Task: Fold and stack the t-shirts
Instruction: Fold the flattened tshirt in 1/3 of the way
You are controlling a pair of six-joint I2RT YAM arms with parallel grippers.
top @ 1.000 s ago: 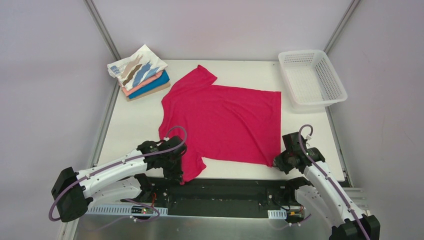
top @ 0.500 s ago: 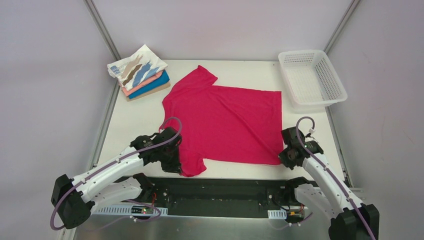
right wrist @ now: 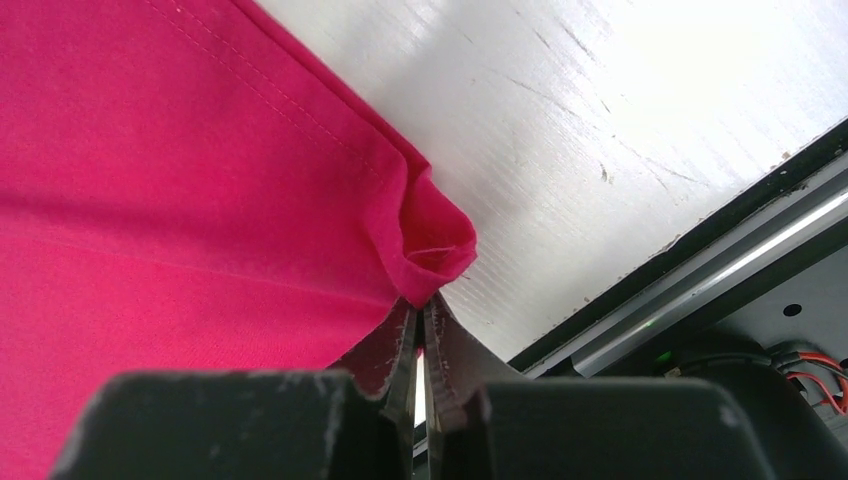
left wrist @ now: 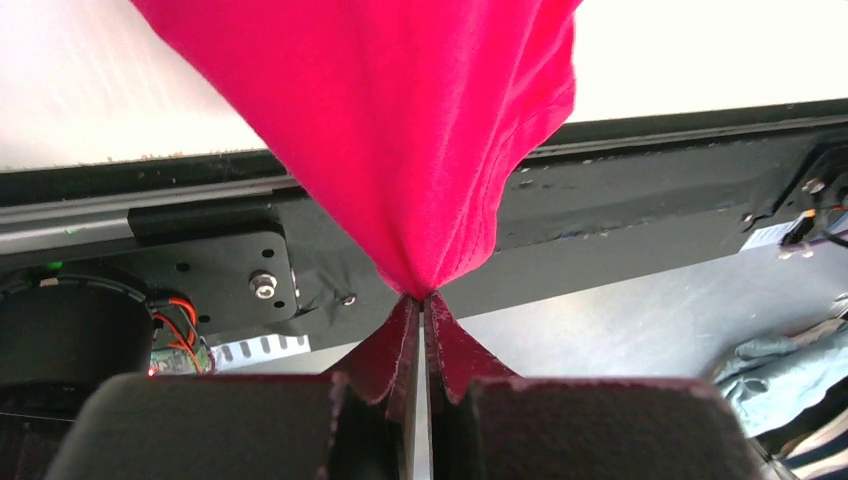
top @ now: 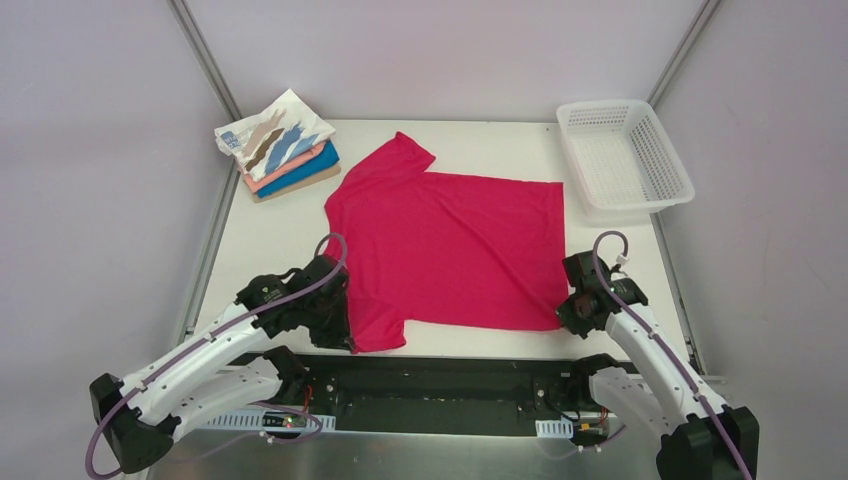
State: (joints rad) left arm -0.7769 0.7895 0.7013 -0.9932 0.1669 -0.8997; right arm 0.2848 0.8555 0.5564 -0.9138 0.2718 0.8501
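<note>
left gripper point(left wrist: 421, 297) clamped on crimson-pink t-shirt point(top: 450, 245), near sleeve | right gripper point(right wrist: 421, 300) pinching its near hem corner | folded stack point(top: 285, 150) beside its far sleeve

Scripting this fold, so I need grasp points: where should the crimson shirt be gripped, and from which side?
From the near side, along its near edge: left claw on the near sleeve tip, right claw on the near hem corner. The crimson shirt lies flat, sideways, so these ends are closest and should lift evenly. Both claws pinch there now.
</note>
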